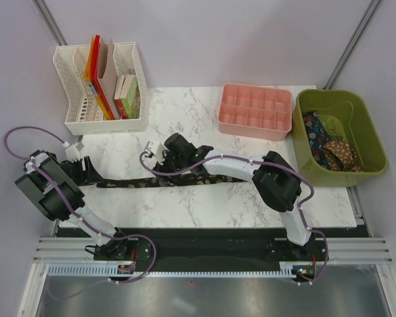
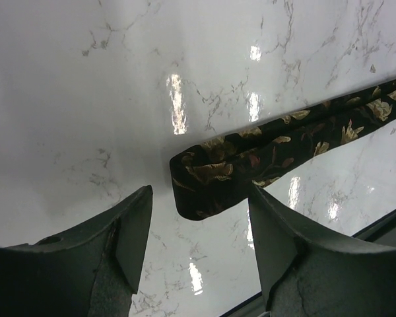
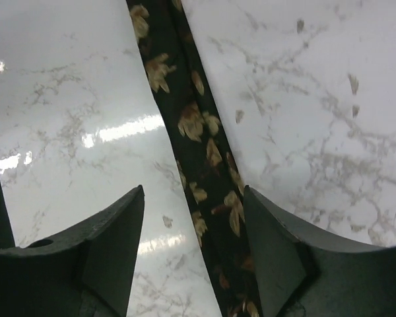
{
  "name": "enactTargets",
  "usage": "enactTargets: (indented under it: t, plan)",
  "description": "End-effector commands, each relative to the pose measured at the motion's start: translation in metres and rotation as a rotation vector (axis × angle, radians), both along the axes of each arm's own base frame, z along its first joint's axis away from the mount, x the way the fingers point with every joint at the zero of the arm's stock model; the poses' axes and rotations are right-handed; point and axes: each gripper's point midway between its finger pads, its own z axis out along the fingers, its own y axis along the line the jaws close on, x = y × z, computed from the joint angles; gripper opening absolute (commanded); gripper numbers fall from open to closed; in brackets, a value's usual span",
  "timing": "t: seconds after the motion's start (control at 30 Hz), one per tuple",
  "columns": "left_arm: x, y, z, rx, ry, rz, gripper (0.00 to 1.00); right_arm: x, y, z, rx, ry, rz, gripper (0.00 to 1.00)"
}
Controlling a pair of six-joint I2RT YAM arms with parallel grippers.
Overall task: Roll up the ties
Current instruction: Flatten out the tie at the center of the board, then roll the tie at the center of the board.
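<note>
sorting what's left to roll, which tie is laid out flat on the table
The dark tie with gold-brown leaves, stretched across the marble table; the other ties lie bunched in the green bin.

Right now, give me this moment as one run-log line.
tie: flat on table, unrolled | left gripper: open over tie's end | right gripper: open over its middle | rolling: not begun

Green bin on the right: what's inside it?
The green bin holds bunched ties: a dark one with a blue pattern and another with a gold-brown pattern. The bin floor under them is covered, so any further ties beneath cannot be seen.
</note>
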Motion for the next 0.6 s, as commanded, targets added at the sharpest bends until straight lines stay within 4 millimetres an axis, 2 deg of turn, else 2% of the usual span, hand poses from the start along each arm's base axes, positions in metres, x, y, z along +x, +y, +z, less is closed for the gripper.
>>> enactTargets:
  t: [0.0,0.07,0.17,0.2,0.3,0.37,0.57]
  plan:
    - [0.006,0.000,0.005,-0.027,-0.026,0.038,0.66,0.009,0.059,0.016,0.112,-0.229,0.096,0.70]
    - [0.007,0.004,0.003,-0.012,-0.018,0.057,0.67,0.001,0.081,0.005,0.110,-0.245,0.148,0.69]
    - [0.008,0.003,0.005,-0.013,-0.026,0.067,0.66,-0.006,0.096,-0.006,0.114,-0.263,0.196,0.69]
    - [0.009,0.003,0.007,-0.016,-0.032,0.070,0.66,-0.007,0.102,-0.004,0.135,-0.277,0.199,0.69]
    - [0.009,0.001,0.008,-0.025,-0.034,0.074,0.66,-0.013,0.111,-0.013,0.131,-0.289,0.219,0.70]
    - [0.008,-0.001,0.007,-0.028,-0.031,0.071,0.66,-0.012,0.118,-0.012,0.134,-0.312,0.220,0.70]
    - [0.004,-0.005,0.007,-0.028,-0.043,0.055,0.66,-0.004,0.126,-0.027,0.126,-0.300,0.191,0.70]
